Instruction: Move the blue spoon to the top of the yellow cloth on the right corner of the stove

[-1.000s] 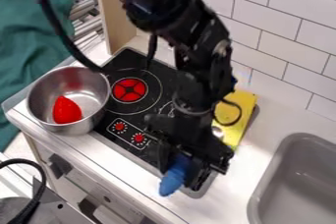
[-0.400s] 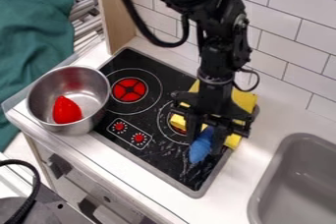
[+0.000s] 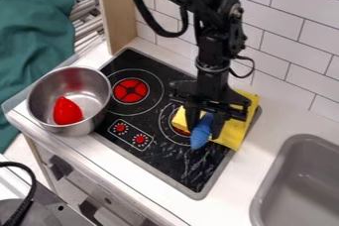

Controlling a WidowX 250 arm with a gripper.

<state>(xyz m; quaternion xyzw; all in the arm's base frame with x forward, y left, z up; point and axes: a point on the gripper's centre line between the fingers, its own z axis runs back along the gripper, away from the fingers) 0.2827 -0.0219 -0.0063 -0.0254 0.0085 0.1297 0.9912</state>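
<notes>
The claw (image 3: 204, 127) hangs over the right part of the stove (image 3: 173, 164), pointing down, with its two fingers closed on the blue spoon (image 3: 199, 138). The spoon sits between them, its blue end sticking out below and toward me. Behind and around it I see the yellow cloth (image 3: 232, 132), spread over the stove's far right corner, partly hidden by the claw and the arm (image 3: 210, 54). From where I stand, I can't tell whether the spoon touches the cloth or is held just above it. A bit of cloth also shows to the left of the fingers, lying across the right burner (image 3: 167, 124). The left burner (image 3: 130, 90) has a red middle, and two red knobs (image 3: 140, 139) are near the stove's front edge. At the stove's left side there's a metal pot (image 3: 47, 87), with something red (image 3: 67, 111) inside it. The grey sink (image 3: 291, 185) is set into the white counter (image 3: 261, 148) over to the right. White tiles (image 3: 291, 41) run along the back, and green fabric (image 3: 33, 27) drapes at the upper left, beyond the pot.
</notes>
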